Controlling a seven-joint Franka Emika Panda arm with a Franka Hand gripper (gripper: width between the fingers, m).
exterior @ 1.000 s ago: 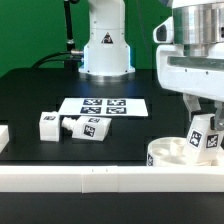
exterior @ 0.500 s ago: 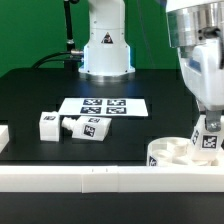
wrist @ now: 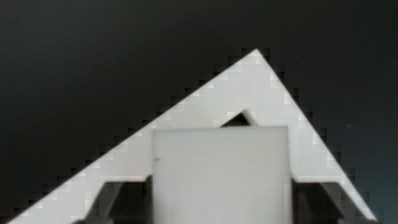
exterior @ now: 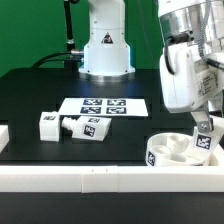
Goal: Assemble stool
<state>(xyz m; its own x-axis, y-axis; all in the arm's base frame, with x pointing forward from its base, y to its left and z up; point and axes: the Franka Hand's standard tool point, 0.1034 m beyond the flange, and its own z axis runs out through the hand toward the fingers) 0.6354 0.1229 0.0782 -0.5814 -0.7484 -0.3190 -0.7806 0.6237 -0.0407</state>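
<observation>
1. Jaws closed on one tagged stool leg [exterior: 205, 140]. In the wrist view the same leg [wrist: 217, 170] shows as a white block clamped between dark fingers [wrist: 118, 200].
2. Franka arm [exterior: 185, 60] leans tilted over the front corner of the black surface [exterior: 150, 125], on the exterior view's right.
3. A long white rail [exterior: 90, 178] runs along the front edge.
4. The marker board [exterior: 103, 106] lies flat near the middle of the surface.
5. The round white seat [exterior: 168, 150] sits at that same front corner, just behind the rail. The held leg is tilted at its rim on the exterior view's right, and whether they touch cannot be told.
6. Two loose legs [exterior: 48, 124] [exterior: 86, 128] lie side by side toward the edge on the exterior view's left, in front of the marker board.
</observation>
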